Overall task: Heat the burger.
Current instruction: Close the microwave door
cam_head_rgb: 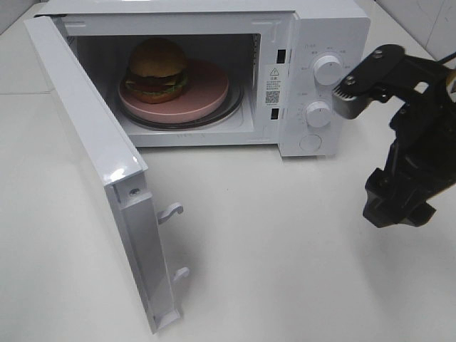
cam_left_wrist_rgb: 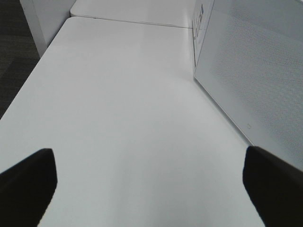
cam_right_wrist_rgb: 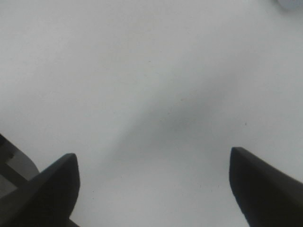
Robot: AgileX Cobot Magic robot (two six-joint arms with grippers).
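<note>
The burger [cam_head_rgb: 157,68] sits on a pink round dish [cam_head_rgb: 206,89] inside the white microwave [cam_head_rgb: 320,28], whose door [cam_head_rgb: 92,135] stands swung wide open to the left. My right gripper [cam_head_rgb: 399,214] hangs over the table to the right of the microwave, pointing down; its wrist view shows the right gripper [cam_right_wrist_rgb: 154,189] open over bare table with nothing between the fingers. My left gripper [cam_left_wrist_rgb: 149,189] is open over the white table, beside the outer face of the open door [cam_left_wrist_rgb: 255,71]. The left arm does not show in the high view.
The microwave's two control knobs [cam_head_rgb: 328,70] and a round button face the right arm. The door's latch hooks [cam_head_rgb: 171,211] stick out over the table in front. White table [cam_head_rgb: 285,271] stretches before the microwave; its left edge [cam_left_wrist_rgb: 28,75] borders dark floor.
</note>
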